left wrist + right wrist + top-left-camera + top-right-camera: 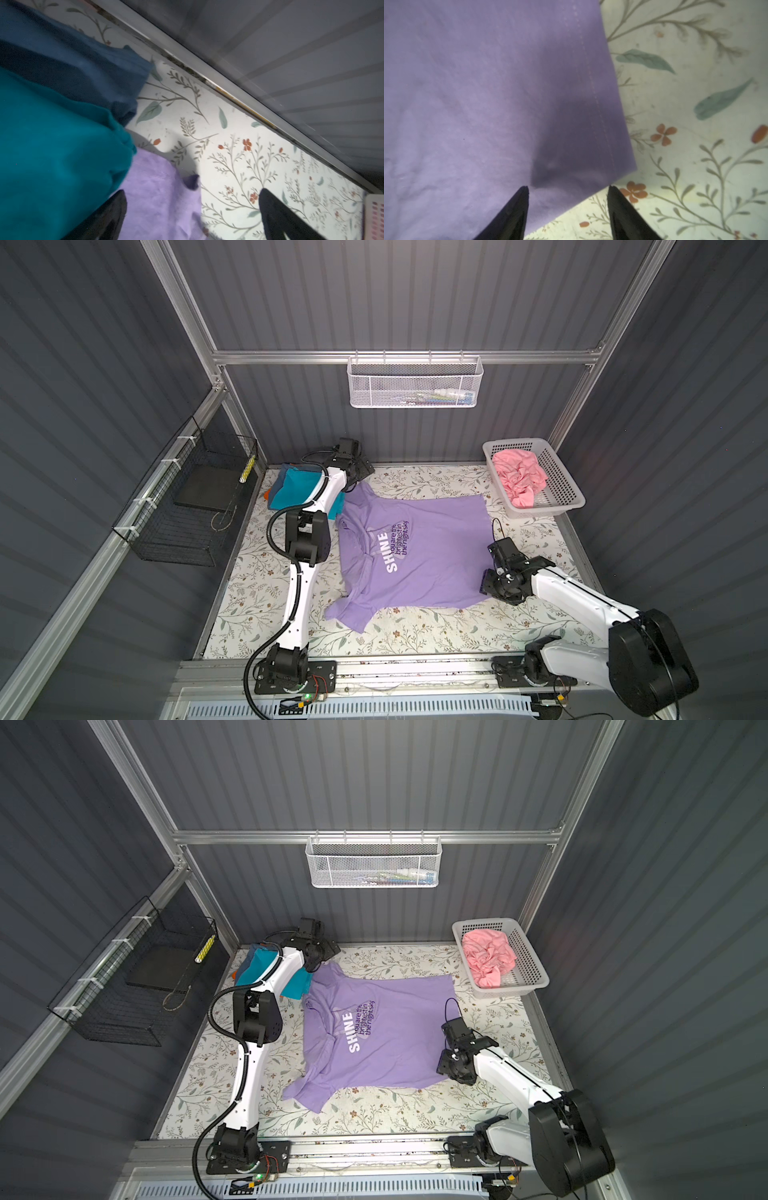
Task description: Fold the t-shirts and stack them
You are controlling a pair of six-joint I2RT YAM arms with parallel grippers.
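Note:
A lavender t-shirt (428,564) (395,1040) with white "SHINE" print lies spread flat mid-table, collar toward the left. My left gripper (193,192) hangs open over its far sleeve (158,187), beside a folded stack with a teal t-shirt (291,491) (58,145) on a blue-grey one (83,68); an orange edge (268,494) peeks out below. My right gripper (568,187) is open over the shirt's near right hem corner (591,145); nothing is held. In both top views a crumpled pink t-shirt (519,479) (488,959) fills the basket.
The white perforated basket (569,489) sits at the far right corner. A white mesh bin (415,383) hangs on the back rail and a black wire basket (187,506) on the left wall. The floral table (415,639) is bounded by metal rails.

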